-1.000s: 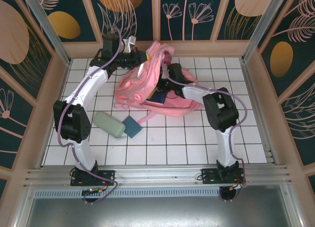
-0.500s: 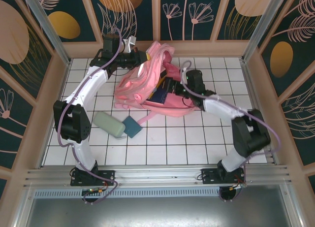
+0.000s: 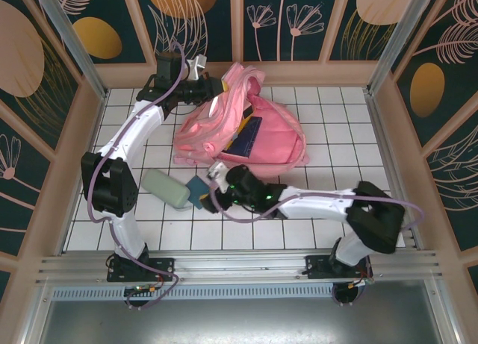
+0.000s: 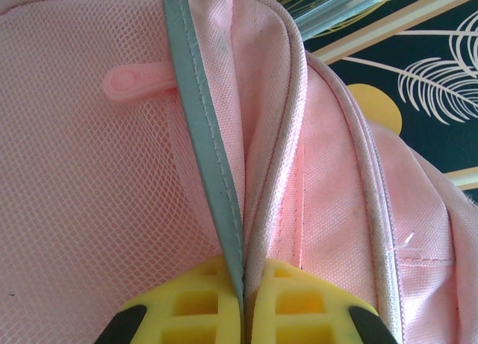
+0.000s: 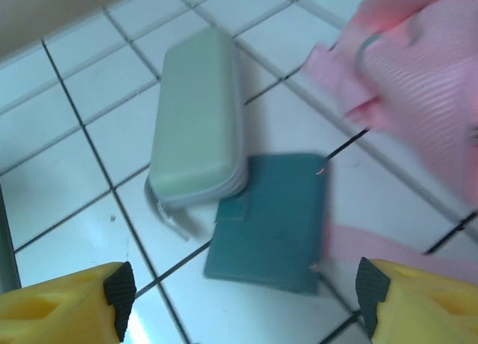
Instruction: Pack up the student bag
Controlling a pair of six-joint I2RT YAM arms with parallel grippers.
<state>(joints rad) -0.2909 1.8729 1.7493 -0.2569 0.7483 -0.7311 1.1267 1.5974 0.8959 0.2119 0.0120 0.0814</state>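
Top external view is showing the student bag [image 3: 272, 142] lying on the white tiled table [image 3: 314, 217], toward its far side. The bag's mouth is gaping open, and a dark blue book [image 3: 246, 137] is lying flat in that opening. At the bag's far-left upper edge the left gripper [image 3: 203, 86] is clenching the pink fabric. In the left wrist view its yellow fingers [image 4: 187, 310] are pressing together on a fold of the bag, where a grey reflective strip [image 4: 205, 157] is running down beside pink mesh, and a pink zip pull [image 4: 138, 80] is lying on the mesh just left of the strip. Just off the bag's near-left corner the right gripper [image 3: 214, 181] is hanging low over the tiles, its arm reaching in from the right along the bag's near side. In the right wrist view its jaws are standing wide apart and released, with nothing between them. Beneath them a pale green zipped case [image 5: 198, 127] is lying on the tiles, and a teal wallet [image 5: 272, 221] is lying against the case's end, between the case and the bag. A pink strap [image 5: 373, 251] of the bag is trailing across the tiles just beside the wallet, and the bag's own edge is looking blurred at the right of that view
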